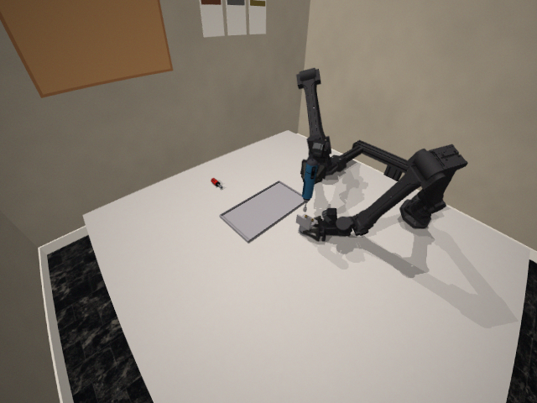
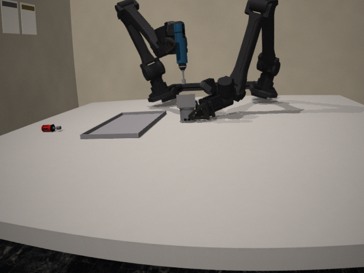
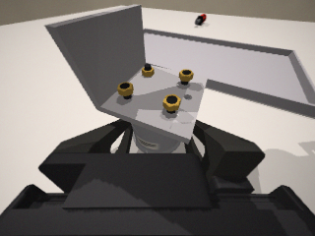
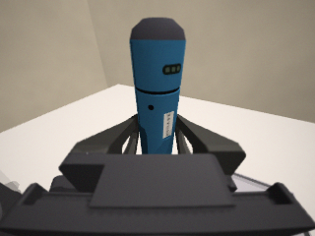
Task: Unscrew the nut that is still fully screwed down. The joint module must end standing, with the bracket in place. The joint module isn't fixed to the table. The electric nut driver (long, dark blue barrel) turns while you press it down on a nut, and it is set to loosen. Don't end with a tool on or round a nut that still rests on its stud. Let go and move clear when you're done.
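Observation:
The joint module (image 3: pixel 148 143) (image 2: pixel 185 115) (image 1: pixel 300 227) stands upright on the table beside the tray. A grey L-shaped bracket (image 3: pixel 98 54) (image 2: pixel 185 100) sits on top of it. Four yellow nuts are on its studs. The far left nut (image 3: pixel 148 70) sits lower, with its stud tip showing above it. The other three nuts (image 3: pixel 186 75) (image 3: pixel 125 88) (image 3: pixel 171 101) sit higher. My left gripper (image 3: pixel 157 117) (image 2: pixel 196 112) is shut on the module's body. My right gripper (image 4: pixel 157 118) (image 2: pixel 172 41) is shut on the blue nut driver (image 4: pixel 158 98) (image 2: pixel 180 44) (image 1: pixel 308 182) and holds it upright. The driver's tip (image 2: pixel 183 77) hangs a little above the bracket, not touching it.
A flat grey tray (image 1: pixel 277 220) (image 2: pixel 108 135) (image 3: pixel 256 95) lies just beside the module. A small red tool (image 1: pixel 215 182) (image 2: pixel 48 127) (image 3: pixel 201 20) lies on the table beyond the tray. Both arm bases stand at the table's back edge.

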